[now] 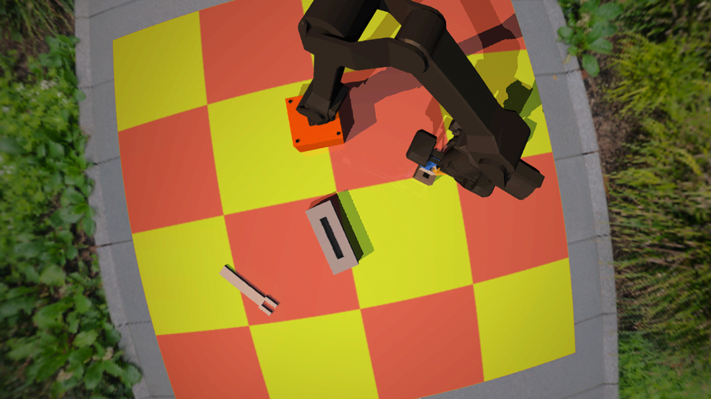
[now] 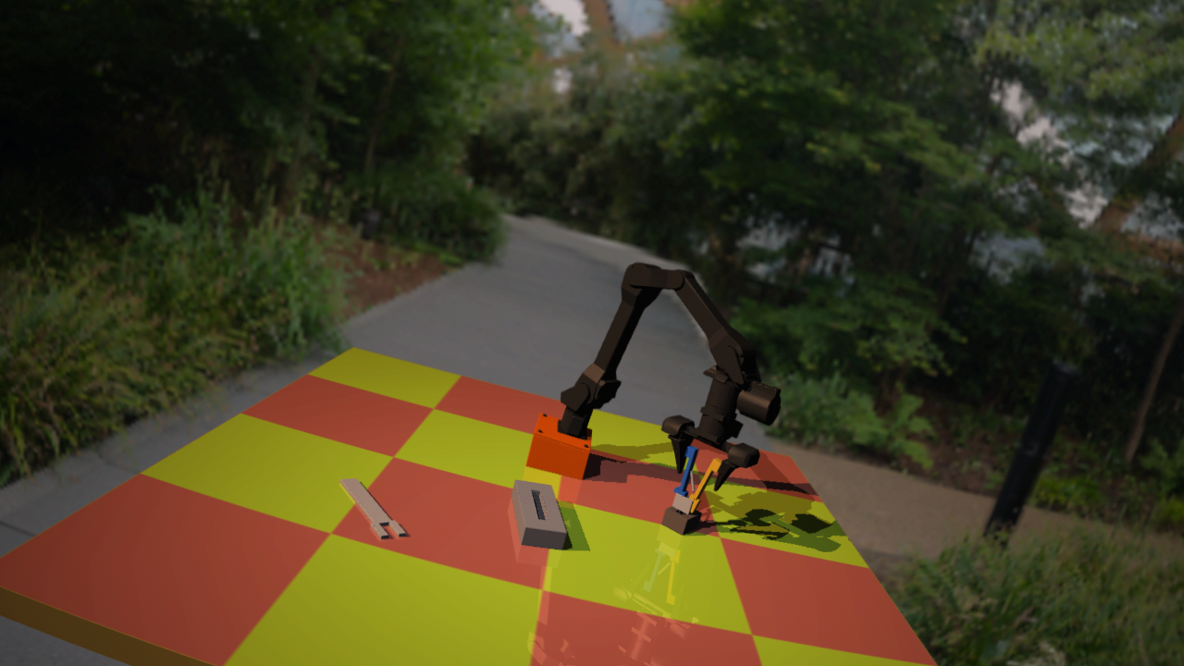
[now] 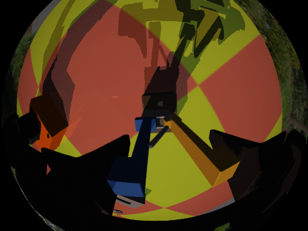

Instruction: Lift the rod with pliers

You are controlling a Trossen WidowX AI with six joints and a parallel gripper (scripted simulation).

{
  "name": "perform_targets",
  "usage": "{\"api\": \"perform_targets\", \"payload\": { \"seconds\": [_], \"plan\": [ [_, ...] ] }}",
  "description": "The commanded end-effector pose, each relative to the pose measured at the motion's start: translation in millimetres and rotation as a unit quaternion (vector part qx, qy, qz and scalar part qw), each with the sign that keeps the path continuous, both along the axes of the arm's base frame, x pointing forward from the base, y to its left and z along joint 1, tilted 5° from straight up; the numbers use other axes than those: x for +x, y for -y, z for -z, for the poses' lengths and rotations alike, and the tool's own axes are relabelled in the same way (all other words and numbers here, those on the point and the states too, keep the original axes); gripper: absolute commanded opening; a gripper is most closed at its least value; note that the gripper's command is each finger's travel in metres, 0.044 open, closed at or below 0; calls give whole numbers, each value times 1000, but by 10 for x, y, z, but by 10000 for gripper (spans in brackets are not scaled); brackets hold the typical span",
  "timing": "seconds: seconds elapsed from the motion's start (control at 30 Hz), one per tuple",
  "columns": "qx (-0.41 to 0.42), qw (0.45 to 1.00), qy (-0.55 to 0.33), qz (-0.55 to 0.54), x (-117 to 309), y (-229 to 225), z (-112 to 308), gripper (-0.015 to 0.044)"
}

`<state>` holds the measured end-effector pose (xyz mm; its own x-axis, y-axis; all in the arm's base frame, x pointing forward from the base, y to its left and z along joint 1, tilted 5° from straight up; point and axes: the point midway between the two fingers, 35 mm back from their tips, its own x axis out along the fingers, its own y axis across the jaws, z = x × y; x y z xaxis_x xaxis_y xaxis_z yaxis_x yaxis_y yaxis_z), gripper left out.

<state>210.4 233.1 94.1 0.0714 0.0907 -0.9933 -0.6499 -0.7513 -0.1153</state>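
Exterior view: my gripper [image 1: 441, 156] [image 2: 708, 478] [image 3: 171, 137] is spread, empty, around the pliers [image 2: 684, 501] [image 3: 161, 122]. Handles look stiff, probably springy; best grip: high, both sides evenly.

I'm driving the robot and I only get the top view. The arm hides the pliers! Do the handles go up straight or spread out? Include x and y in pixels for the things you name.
Observer: Exterior view: the blue handle [image 1: 431, 164] [image 2: 686, 469] [image 3: 126, 188] and orange handle [image 1: 437, 171] [image 2: 704, 486] [image 3: 199, 154] spread upward like a V from the holster [image 1: 425, 175] [image 2: 680, 520] [image 3: 149, 102].
Operator: Ooh! Where are the gripper fingers?
Observer: Wrist view: the gripper [image 1: 446, 160] [image 2: 699, 480] [image 3: 171, 137] is open, one finger outside each handle.
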Motion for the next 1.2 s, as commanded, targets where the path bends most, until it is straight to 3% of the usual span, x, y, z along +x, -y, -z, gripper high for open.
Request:
{"api": "perform_targets", "payload": {
  "seconds": [0.0, 1.17],
  "plan": [
    [0, 1000, -3, -3, -9, -3, 15, 385],
    [0, 1000, -3, -3, -9, -3, 15, 339]
  ]
}}
